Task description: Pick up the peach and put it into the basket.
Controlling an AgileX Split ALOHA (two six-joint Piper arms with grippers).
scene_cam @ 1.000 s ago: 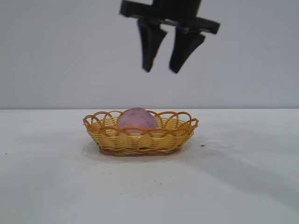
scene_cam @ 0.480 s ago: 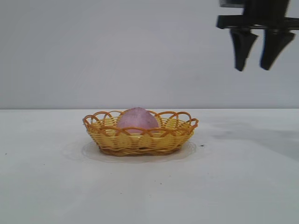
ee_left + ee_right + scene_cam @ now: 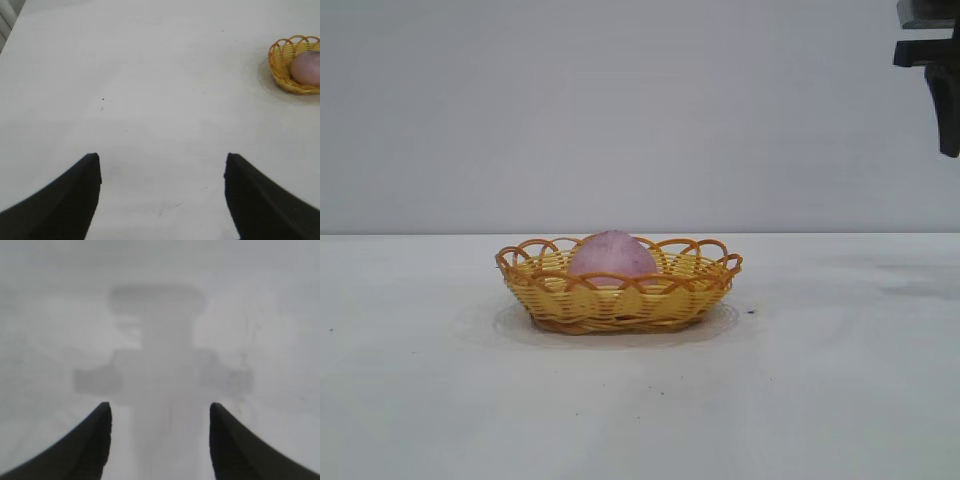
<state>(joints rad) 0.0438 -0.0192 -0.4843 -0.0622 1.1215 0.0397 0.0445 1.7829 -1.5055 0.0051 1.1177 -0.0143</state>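
Right gripper [image 3: 160, 440]: fingers apart, nothing between them. Its wrist view shows only bare desk [image 3: 50, 315] and the arm's own shadow. In the exterior view just a sliver of it shows, high at the right edge, well clear of the basket [image 3: 620, 298].

Left gripper [image 3: 162, 200]: fingers spread wide, empty, hanging over open desk, parked. The basket sits well off from it, near one edge of its wrist view.

Peach [image 3: 612, 255] is inside the basket, top poking above the scalloped rim, and looks settled against the weave. The basket stands upright out in the open desk, away from the front edge. I'd call the placement done, with only arm retreat left.

Risks from here:
- Peach rides above the rim in a shallow basket, so any arm sweeping back low over it could clip the peach and roll it out.
- Basket is light woven stuff; a nudge on the rim would slide or tip it.
- Can't tell from the exterior view how deep the peach sits, probably low enough, but a tall lump could rock if the desk is bumped.
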